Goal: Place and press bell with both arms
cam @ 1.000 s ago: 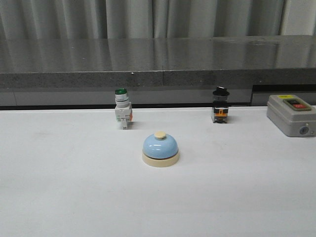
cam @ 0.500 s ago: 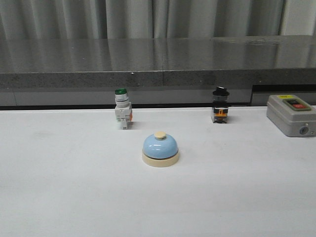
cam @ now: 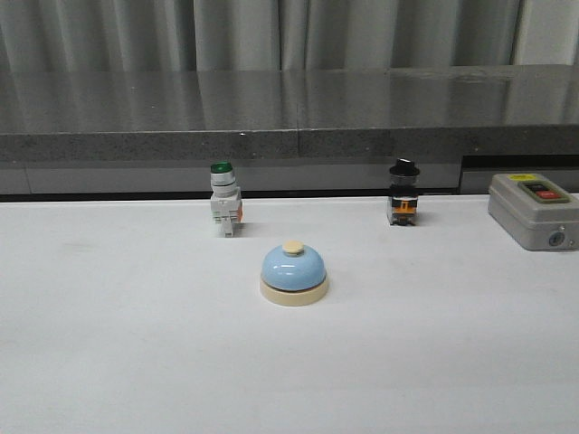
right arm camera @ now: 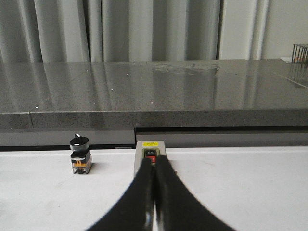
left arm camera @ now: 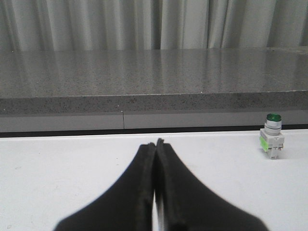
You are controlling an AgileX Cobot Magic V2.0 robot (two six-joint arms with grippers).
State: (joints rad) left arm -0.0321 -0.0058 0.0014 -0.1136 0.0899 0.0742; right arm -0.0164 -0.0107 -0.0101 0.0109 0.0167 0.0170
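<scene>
Left gripper (left arm camera: 155,144) and right gripper (right arm camera: 154,166): fingers pressed together, holding nothing, high over table (cam: 109,362).

Bell (cam: 294,273) upright mid-table, pale blue dome, cream base and button, free of both grippers. Fits either before placing or after pressing; stage unclear.

Behind: green-capped switch (cam: 224,210), black-knob switch (cam: 403,204), grey button box (cam: 534,210).

Green-capped switch (cam: 225,203); black-knob switch (cam: 404,193); grey button box (cam: 534,210).

We log a pale blue bell (cam: 294,268) with cream button and base on a white surface (cam: 136,344). Green-capped white switch (cam: 224,210); black-knobbed switch (cam: 403,193) with orange band; grey box (cam: 534,210), red and black buttons. Speckled grey ledge (cam: 289,113).
</scene>
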